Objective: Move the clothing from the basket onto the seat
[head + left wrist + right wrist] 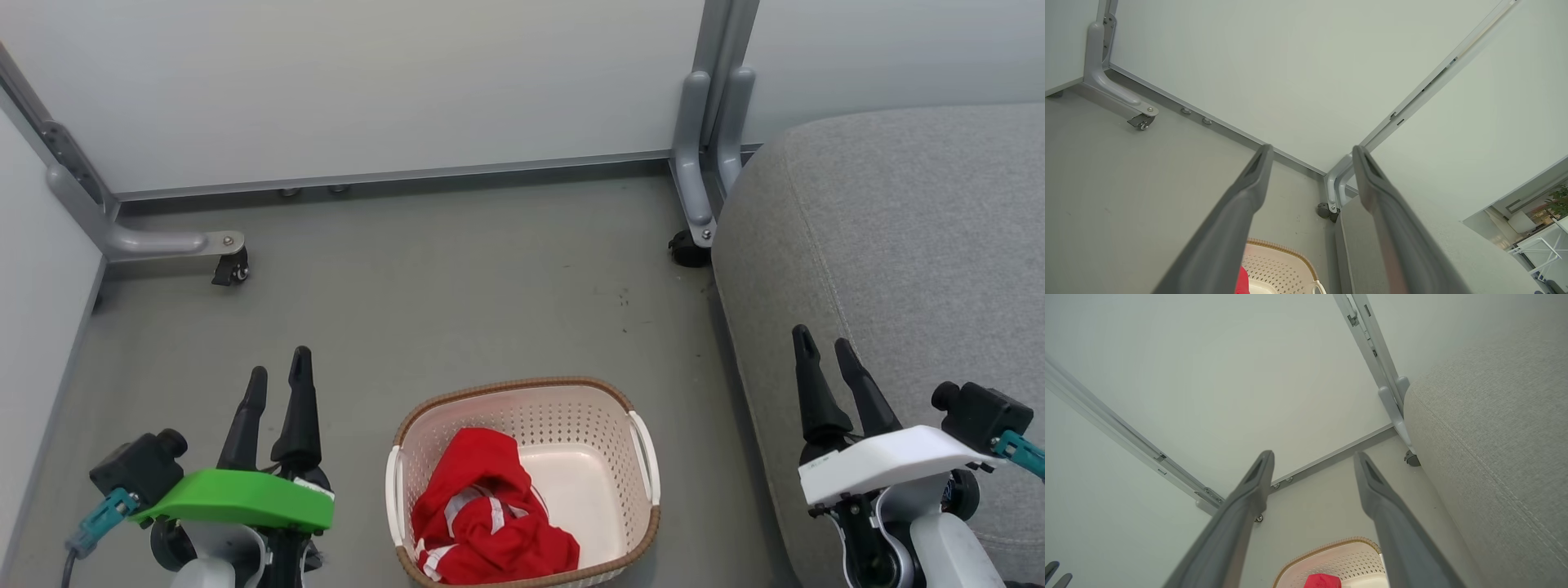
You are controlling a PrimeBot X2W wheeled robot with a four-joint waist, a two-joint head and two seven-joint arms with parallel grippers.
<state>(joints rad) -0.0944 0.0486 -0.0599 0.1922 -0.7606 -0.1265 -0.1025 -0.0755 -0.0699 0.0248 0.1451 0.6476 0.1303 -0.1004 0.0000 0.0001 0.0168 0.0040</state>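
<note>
Progress looks nil: left pincer [279,363] hangs with fingers apart, holding nothing; clothing [482,506] lies bunched in the left half of the basket [522,382], on the floor [449,286]; right pincer [822,339], likewise spread and empty, hovers by the seat [898,229]; every garment is left to move.

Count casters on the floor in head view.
2. Left caster at the end of the grey foot; right caster next to the seat, at its far corner. More may be hidden behind the seat.
</note>
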